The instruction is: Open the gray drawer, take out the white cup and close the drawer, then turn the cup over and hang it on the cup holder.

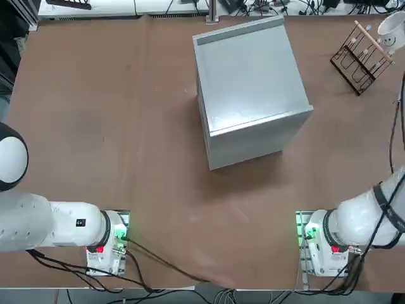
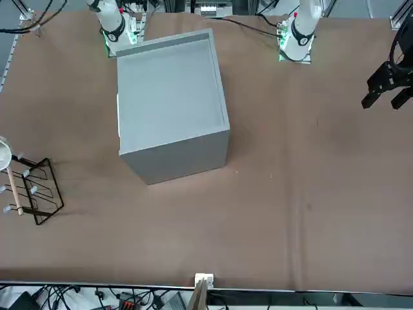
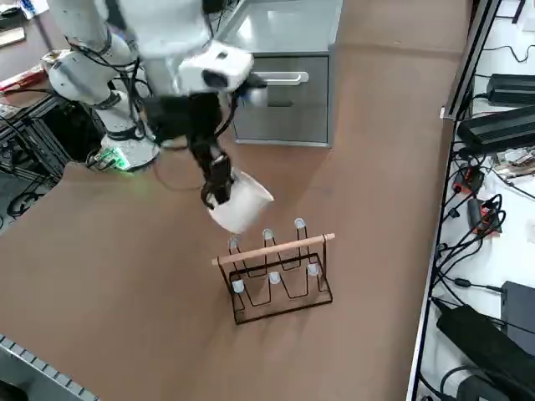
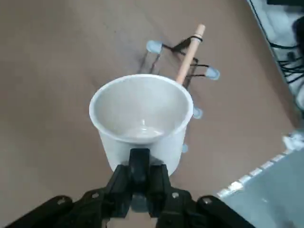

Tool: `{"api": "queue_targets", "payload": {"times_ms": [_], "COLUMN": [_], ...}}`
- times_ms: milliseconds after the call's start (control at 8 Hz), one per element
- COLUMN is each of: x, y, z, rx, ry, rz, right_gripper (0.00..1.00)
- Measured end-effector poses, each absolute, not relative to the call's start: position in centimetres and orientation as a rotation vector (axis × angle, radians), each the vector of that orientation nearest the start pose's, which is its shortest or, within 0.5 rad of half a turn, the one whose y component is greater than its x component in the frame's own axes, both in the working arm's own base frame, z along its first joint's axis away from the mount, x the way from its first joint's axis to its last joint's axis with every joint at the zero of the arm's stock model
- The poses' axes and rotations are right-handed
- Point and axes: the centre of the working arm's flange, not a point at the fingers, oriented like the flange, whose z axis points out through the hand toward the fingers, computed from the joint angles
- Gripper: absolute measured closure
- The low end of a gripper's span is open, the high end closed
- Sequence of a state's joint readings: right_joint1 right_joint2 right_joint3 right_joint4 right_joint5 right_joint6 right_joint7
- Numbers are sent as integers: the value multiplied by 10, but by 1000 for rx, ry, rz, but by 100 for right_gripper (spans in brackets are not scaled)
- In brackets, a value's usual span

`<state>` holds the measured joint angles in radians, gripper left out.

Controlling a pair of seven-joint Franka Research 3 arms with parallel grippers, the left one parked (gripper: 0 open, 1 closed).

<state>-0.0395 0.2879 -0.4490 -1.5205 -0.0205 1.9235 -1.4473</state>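
Your right gripper (image 4: 139,164) grasps the white cup (image 4: 114,148), seemingly by its handle; finish turning it (gently) before meeting the cup holder (image 3: 276,251).

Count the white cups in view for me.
1. The white cup is held tilted by the right hand, near the cup holder. Any inside the closed gray drawer would be hidden.

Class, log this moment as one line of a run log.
right gripper: holding white cup, tilted | cup: beside rack | gray drawer: closed | hanging: not yet done
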Motion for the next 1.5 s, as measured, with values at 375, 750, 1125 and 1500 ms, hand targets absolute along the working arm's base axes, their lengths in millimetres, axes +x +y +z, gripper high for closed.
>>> {"api": "queue_targets", "payload": {"times_ms": [375,750,1125,1500], "x": [581,562,552,550], "y": [-231,-165,-108,-46], "z": [507,472,415,382], "rx": [-3035,-2892,-2625,-2363], "ry": [-1916,-2382,-2809,-3020], "rz": [333,798,1204,1718], "right_gripper": [81,81,81,81]}}
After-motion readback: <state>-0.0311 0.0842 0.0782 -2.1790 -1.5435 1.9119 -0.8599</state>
